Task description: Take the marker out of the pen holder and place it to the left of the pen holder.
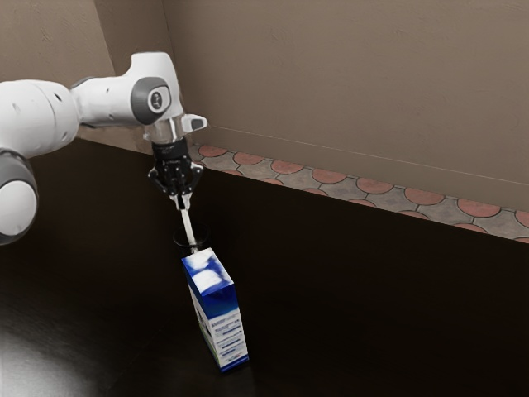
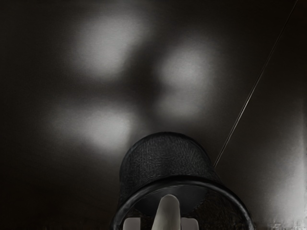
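marker [image 1: 189,227] extends below the gripper [image 1: 183,202]

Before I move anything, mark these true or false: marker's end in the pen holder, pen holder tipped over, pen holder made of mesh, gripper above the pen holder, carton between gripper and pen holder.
1. The marker has its lower end inside the pen holder. True.
2. The pen holder is tipped over on its side. False: it stands upright.
3. The pen holder is dark mesh. True.
4. The gripper is above the pen holder. True.
5. The carton is between the gripper and the pen holder. False: the blue-and-white carton stands on the table, on the exterior camera's side of the pen holder.
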You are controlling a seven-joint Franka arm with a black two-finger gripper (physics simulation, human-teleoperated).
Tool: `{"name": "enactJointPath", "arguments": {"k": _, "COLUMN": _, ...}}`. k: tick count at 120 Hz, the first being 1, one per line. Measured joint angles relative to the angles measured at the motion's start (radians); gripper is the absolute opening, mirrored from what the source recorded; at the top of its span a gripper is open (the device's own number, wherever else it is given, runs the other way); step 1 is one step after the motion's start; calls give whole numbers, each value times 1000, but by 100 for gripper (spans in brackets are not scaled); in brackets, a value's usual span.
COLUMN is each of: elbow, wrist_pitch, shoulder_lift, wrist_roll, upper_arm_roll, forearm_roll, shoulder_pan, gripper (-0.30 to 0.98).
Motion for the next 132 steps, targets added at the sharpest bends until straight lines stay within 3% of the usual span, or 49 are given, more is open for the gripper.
{"name": "enactJointPath", "arguments": {"k": 36, "elbow": 122, "wrist_pitch": -137, "shoulder_lift": -125, "wrist_roll": 0, "upper_arm_roll": -3, "forearm_roll": 55, "shoulder_pan": 7, "gripper": -10}}
{"name": "enactJointPath", "arguments": {"k": 48, "elbow": 111, "wrist_pitch": -175, "shoulder_lift": -99, "wrist_roll": 8, "upper_arm_roll": -3, "forearm_roll": 159, "shoulder_pan": 8, "gripper": -10}}
{"name": "enactJointPath", "arguments": {"k": 71, "elbow": 88, "wrist_pitch": -304, "shoulder_lift": -12, "wrist_roll": 48, "upper_arm_roll": -12, "forearm_roll": 442, "shoulder_pan": -37, "gripper": -10}}
{"name": "enactJointPath", "arguments": {"k": 83, "elbow": 86, "wrist_pitch": -355, "shoulder_lift": 26, "wrist_roll": 73, "upper_arm_roll": -13, "forearm_roll": 524, "shoulder_pan": -47, "gripper": -10}}
{"name": "enactJointPath", "arguments": {"k": 99, "elbow": 86, "wrist_pitch": -394, "shoulder_lift": 77, "wrist_roll": 102, "upper_arm_roll": -12, "forearm_roll": 564, "shoulder_pan": -38, "gripper": -10}}
{"name": "enactJointPath", "arguments": {"k": 132, "elbow": 87, "wrist_pitch": -423, "shoulder_lift": 115, "wrist_roll": 153, "upper_arm_roll": -12, "forearm_roll": 572, "shoulder_pan": -28, "gripper": -10}}
